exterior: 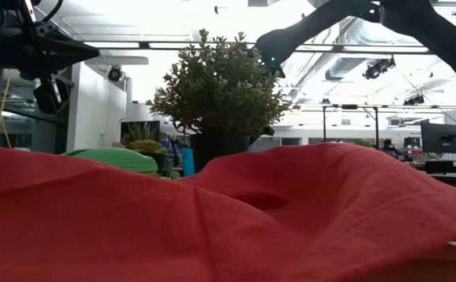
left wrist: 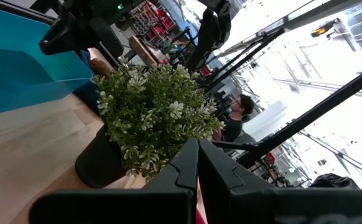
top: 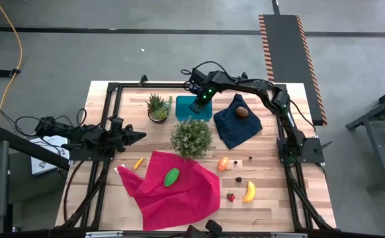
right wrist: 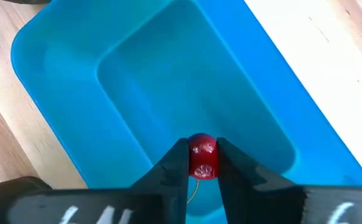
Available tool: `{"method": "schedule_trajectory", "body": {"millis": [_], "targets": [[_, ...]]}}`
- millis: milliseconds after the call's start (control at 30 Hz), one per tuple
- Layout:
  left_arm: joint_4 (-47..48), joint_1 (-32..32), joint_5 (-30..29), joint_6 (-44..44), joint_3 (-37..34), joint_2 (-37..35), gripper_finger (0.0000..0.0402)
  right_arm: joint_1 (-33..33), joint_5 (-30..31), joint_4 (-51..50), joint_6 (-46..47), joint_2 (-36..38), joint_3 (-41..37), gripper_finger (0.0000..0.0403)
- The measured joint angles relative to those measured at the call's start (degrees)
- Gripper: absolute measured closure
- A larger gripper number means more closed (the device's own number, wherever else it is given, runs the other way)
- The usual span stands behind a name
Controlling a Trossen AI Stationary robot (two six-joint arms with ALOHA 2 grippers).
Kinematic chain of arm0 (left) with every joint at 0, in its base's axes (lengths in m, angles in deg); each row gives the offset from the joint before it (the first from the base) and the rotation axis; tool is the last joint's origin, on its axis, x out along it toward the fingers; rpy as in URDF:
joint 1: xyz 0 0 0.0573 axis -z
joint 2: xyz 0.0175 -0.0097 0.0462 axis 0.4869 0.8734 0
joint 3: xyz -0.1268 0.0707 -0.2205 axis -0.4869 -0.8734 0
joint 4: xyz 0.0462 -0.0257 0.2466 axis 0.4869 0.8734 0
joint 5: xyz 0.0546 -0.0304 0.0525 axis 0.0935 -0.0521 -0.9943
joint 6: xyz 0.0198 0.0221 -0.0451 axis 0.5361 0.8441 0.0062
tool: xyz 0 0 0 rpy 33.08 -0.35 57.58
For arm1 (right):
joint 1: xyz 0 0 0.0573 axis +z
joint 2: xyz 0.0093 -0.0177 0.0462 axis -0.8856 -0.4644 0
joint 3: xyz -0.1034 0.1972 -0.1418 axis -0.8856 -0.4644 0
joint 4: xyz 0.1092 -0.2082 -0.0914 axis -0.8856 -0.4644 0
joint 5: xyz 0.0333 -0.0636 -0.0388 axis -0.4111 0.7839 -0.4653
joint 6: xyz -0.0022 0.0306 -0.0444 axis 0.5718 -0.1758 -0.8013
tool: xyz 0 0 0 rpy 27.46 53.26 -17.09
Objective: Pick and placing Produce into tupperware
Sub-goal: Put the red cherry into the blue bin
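High view showed the right gripper [top: 198, 104] over the tub [top: 184, 110], pinching a red fruit [right wrist: 202, 156]; bushy plant [top: 192, 137] just beside. Left gripper [top: 137, 137] closed, empty.

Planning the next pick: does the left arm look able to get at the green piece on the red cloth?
Probably yes. The left hand is shut, holds nothing and waits near the red cloth; the green piece lies exposed on top, nothing covering it.

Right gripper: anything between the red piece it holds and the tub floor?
Nothing: in the right wrist view the right gripper holds the red piece over the bare teal tub.
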Motion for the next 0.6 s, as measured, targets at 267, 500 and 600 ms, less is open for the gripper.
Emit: {"method": "schedule_trajectory", "body": {"millis": [267,500,600], "targets": [[0.0,0.0,0.0,0.1,0.0,0.0,0.0401,0.0,0.0,0.0,0.2,0.0,0.0,0.0325],[0.0,0.0,0.0,0.2,0.0,0.0,0.0401,0.0,0.0,0.5,0.2,0.0,0.0,0.0312],[0.0,0.0,0.0,0.2,0.0,0.0,0.0401,0.0,0.0,0.5,1.2,0.0,0.0,0.0311]]}}
